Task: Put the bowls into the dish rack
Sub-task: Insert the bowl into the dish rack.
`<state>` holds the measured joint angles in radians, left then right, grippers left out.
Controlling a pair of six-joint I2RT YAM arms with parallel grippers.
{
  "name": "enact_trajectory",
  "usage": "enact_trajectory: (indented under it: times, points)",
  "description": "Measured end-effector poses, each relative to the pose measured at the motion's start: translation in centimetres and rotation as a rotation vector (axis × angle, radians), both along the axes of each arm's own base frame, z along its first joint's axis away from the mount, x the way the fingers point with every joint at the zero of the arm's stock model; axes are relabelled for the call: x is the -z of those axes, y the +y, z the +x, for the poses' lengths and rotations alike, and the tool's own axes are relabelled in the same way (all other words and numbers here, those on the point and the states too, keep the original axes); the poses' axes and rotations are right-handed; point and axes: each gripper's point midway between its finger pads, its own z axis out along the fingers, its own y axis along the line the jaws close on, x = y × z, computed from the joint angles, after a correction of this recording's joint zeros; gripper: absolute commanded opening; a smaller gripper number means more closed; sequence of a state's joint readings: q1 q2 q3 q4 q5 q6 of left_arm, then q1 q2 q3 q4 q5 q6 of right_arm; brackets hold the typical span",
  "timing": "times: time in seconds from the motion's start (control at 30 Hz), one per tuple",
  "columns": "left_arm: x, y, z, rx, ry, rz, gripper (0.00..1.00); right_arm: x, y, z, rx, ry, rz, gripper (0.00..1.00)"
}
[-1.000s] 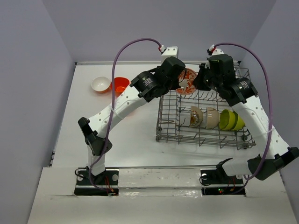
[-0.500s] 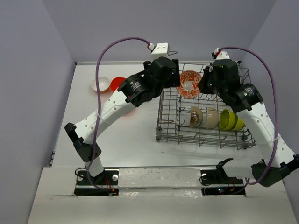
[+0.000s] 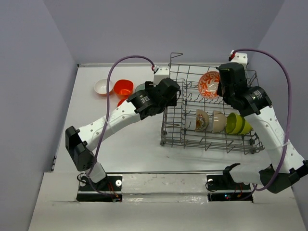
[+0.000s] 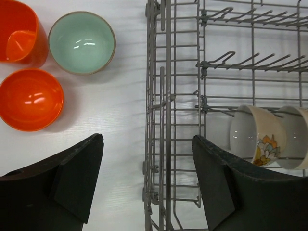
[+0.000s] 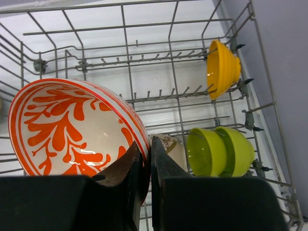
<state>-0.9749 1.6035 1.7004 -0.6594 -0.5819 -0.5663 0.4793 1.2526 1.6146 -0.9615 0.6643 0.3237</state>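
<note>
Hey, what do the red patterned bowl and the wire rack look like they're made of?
The patterned bowl: likely glazed ceramic; glossy white surface with sharp highlights and a painted orange-red motif, though hard plastic can't be ruled out. The dish rack: metal wire, grey, possibly coated; thin rigid rods joined in a grid with upright tines.

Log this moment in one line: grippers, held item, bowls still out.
left gripper open, empty, by dish rack | right gripper shut on red-patterned bowl over rack | on table: orange bowls, teal bowl, white bowl
</note>
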Motion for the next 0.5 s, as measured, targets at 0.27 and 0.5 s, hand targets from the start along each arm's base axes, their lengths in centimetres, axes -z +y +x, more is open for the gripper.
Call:
enact_trajectory:
  times: [0.27,0.5]
  points:
    - [5.8,0.1,-0.6,-0.016,0.084,0.042,0.45,-0.9,-2.0,-0.5,0.081,-0.029,-0.062,0.01]
    - [7.7,-1.6,-1.5,0.03,0.106,-0.038,0.08,-1.3,-3.2,-0.8,0.137,-0.042,-0.106,0.01]
